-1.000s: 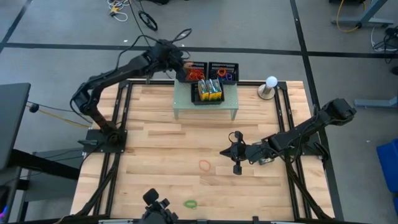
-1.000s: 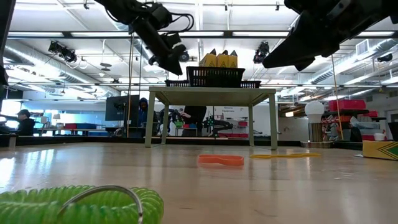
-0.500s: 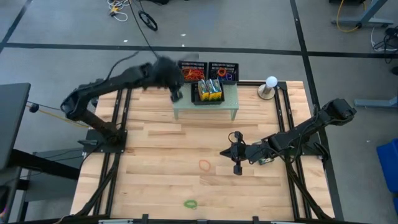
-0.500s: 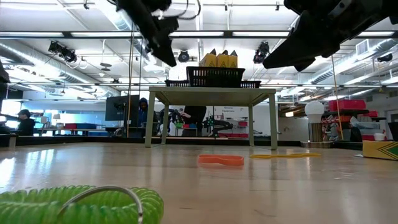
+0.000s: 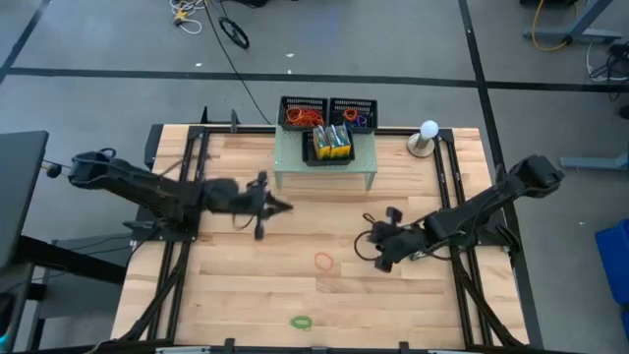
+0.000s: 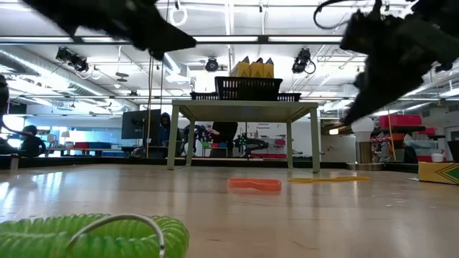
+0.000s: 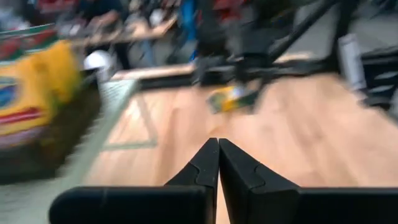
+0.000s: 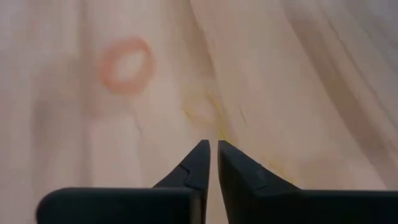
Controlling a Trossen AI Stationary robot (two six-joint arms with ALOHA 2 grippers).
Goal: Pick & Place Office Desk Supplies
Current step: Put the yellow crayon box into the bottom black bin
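Crayon boxes (image 5: 332, 141) stand upright in a black mesh tray on the pale green riser (image 5: 324, 169). Two more trays behind it hold rubber bands (image 5: 305, 116). An orange band (image 5: 323, 261) and a green band (image 5: 301, 322) lie flat on the wooden table, and a yellow band (image 6: 328, 179) lies beyond the orange one. Another crayon box (image 6: 437, 173) rests on the table at the right. My left gripper (image 5: 285, 206) hovers shut left of the table's middle, in front of the riser. My right gripper (image 5: 366, 241) slants down over the yellow band (image 8: 208, 115), its fingers a narrow gap apart with nothing between them.
A white ball lamp (image 5: 428, 130) stands at the far right corner. Black frame rails (image 5: 187, 197) run along both table sides. Bare wood lies between the two grippers and toward the near edge.
My left gripper has swung away from the trays at the far edge, toward the table's near side and down, and now points level toward the right. My right gripper has moved a little down and to the right and has tipped its fingers downward and rolled.
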